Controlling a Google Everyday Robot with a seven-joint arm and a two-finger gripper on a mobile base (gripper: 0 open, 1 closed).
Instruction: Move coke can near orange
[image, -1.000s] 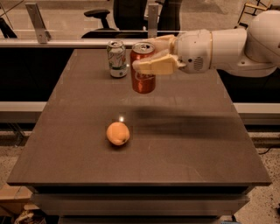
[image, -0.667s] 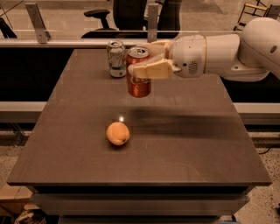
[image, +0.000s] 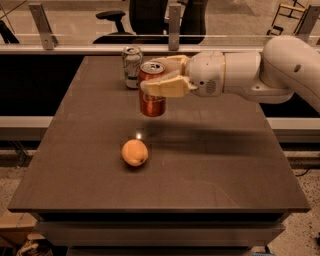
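The red coke can (image: 152, 100) with a silver top hangs upright in the air above the dark table (image: 225, 170), a little behind and to the right of the orange (image: 134, 152). My gripper (image: 162, 79) reaches in from the right and is shut on the coke can's upper half, with cream fingers (image: 167, 87) in front and behind it. The orange is small and round and lies on the table left of centre. The can does not touch the orange.
A white-and-green can (image: 132, 66) stands upright at the table's back, just left of the held can. My white arm (image: 250, 75) spans the back right. Office chairs (image: 150, 17) and a railing lie beyond the far edge.
My gripper has carried the coke can a little to the left and lower, closer to the orange. The orange and the white-and-green can have not moved.
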